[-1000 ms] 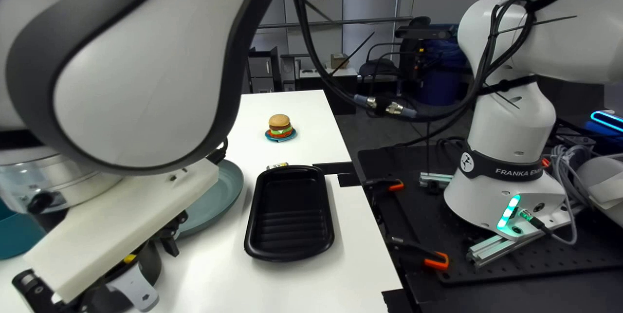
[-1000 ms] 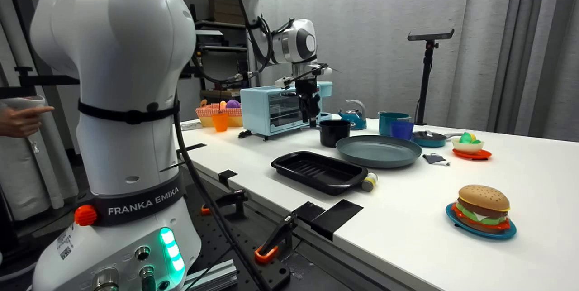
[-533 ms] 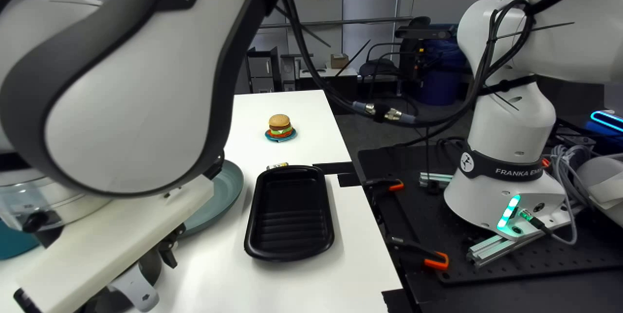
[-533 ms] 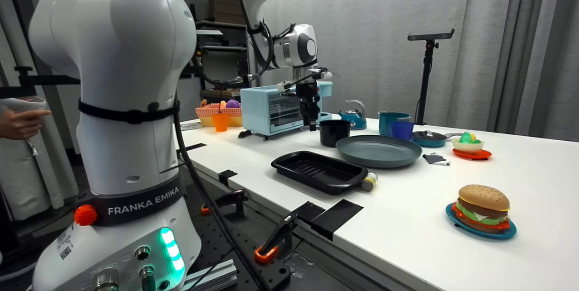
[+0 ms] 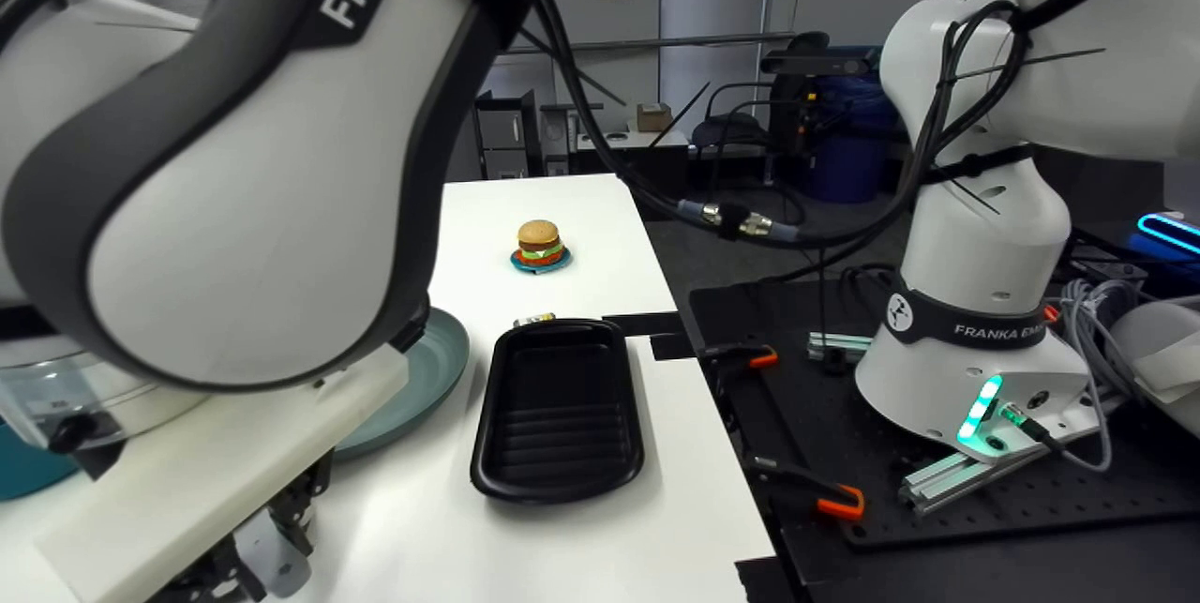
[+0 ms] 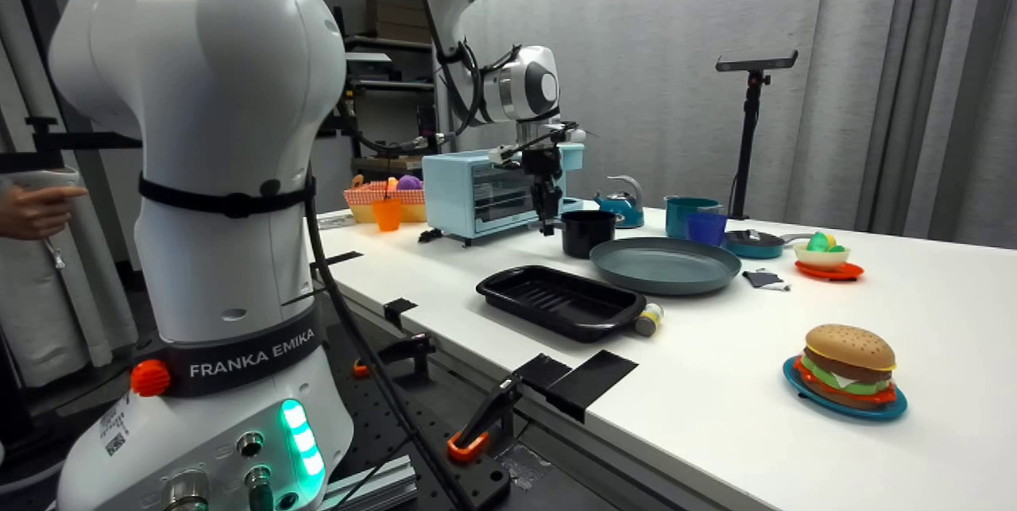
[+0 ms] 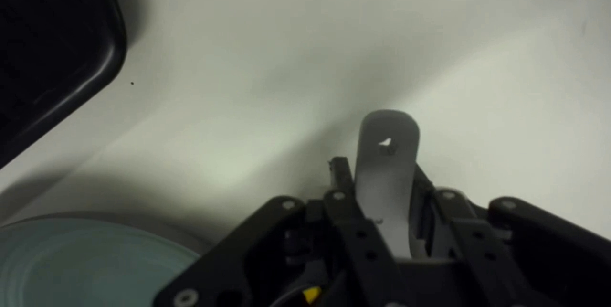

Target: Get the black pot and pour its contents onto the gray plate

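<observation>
Your gripper [image 7: 383, 178] clasps the gray handle [image 7: 389, 128] of the black pot [image 6: 586, 236] on a white table [image 6: 937, 312], its fingers [image 7: 340, 171] standing only as far apart as the handle is wide. Seen in an exterior view, the pot stands upright just beside the gray plate [image 6: 666, 269]; you cannot tell whether pot and plate touch. In the wrist view, a yellow piece [image 7: 312, 293] shows inside the pot, most of whose mouth the gripper hides from you. In both exterior views, a black ridged tray [image 6: 556, 300] lies between the plate and the table's edge, a small labeled cylinder [image 6: 649, 320] just beside one end. Well apart from your gripper, a toy hamburger [image 6: 848, 360] sits on a blue saucer [image 6: 888, 410]; a light-blue toaster oven [image 6: 449, 197] stands behind your gripper in an exterior view.
</observation>
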Controlling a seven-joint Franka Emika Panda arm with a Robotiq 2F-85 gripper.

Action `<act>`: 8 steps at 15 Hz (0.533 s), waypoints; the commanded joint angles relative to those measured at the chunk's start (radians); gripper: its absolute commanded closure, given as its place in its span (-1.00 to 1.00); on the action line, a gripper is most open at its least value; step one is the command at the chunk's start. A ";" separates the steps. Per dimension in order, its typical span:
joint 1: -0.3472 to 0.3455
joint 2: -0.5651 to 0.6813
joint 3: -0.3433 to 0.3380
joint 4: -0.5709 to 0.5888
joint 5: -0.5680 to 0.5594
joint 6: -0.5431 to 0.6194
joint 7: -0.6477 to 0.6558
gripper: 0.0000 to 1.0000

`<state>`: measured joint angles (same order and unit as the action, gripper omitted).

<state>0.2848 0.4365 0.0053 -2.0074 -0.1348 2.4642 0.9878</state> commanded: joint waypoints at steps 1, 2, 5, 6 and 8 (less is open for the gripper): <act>0.024 0.006 -0.024 0.027 -0.034 -0.020 0.034 0.89; 0.026 0.003 -0.026 0.027 -0.037 -0.024 0.035 0.86; 0.031 -0.015 -0.033 0.020 -0.055 -0.030 0.035 0.86; 0.032 -0.026 -0.035 0.014 -0.063 -0.032 0.034 0.86; 0.032 -0.049 -0.035 0.002 -0.073 -0.033 0.026 0.86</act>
<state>0.2967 0.4295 -0.0115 -1.9985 -0.1680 2.4616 0.9882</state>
